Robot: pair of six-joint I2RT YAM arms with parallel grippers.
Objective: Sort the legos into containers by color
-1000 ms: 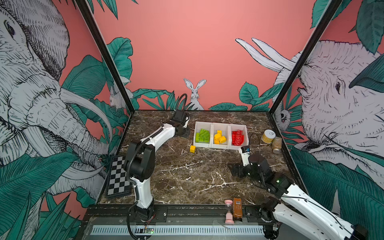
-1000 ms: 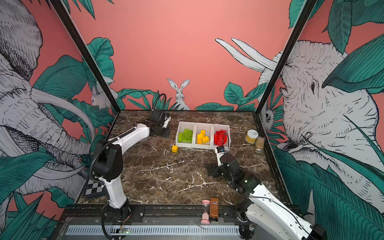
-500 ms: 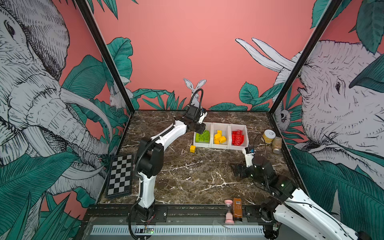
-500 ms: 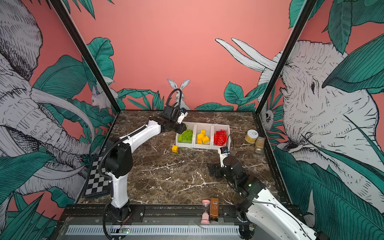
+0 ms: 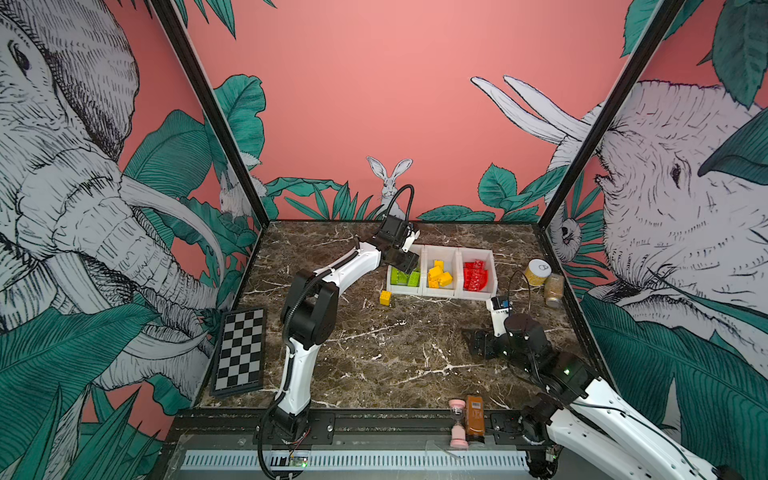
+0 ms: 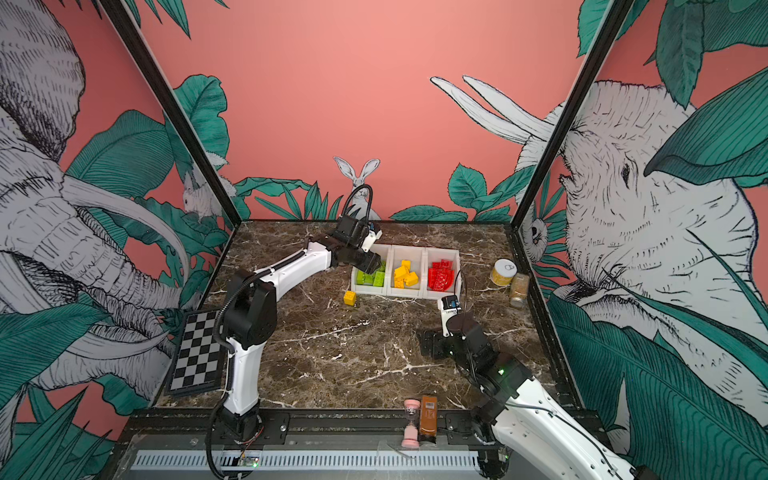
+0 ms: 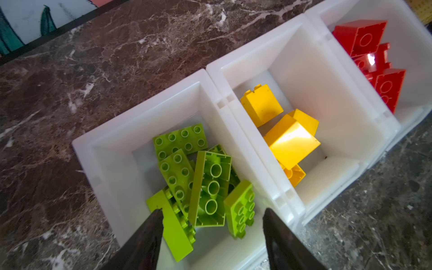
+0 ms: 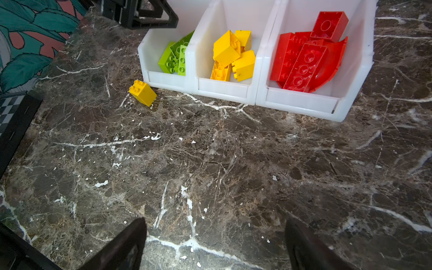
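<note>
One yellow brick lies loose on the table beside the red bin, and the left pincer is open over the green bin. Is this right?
Not quite: the yellow brick lies beside the green bin, not the red one, as the right wrist view shows. The left pincer is indeed open over the green bin.

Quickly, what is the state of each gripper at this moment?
Left gripper: open, holding nothing, above the green legos.
Right gripper: open, holding nothing, over the table.
</note>
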